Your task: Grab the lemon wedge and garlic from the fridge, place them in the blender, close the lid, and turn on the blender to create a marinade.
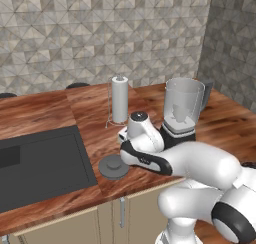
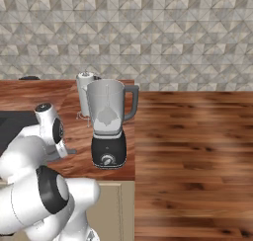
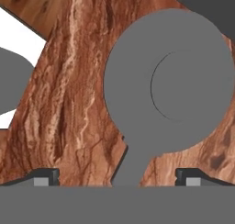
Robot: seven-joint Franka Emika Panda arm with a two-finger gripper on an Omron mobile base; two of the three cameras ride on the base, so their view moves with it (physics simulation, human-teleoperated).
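One flat round dark-grey lid (image 3: 170,87) lies on the wooden counter (image 3: 78,103), left of one black-based, clear-jarred blender (image 1: 182,113). My gripper (image 3: 117,177) hangs released above its tab, fingertips (image 3: 46,176) partly cut off.

A paper-towel roll (image 1: 119,99) stands on the wooden counter (image 1: 45,113).

The white arm rises from its base at the counter's edge, bulks out at a broad elbow, then folds forward and low over the counter. The forearm lies nearly level, and the dark-jointed wrist bends so the hand points straight down. The gripper (image 3: 117,177) hangs close above the counter with its jaws spread wide apart, the two dark fingertips (image 3: 46,176) standing well clear of each other and holding nothing.
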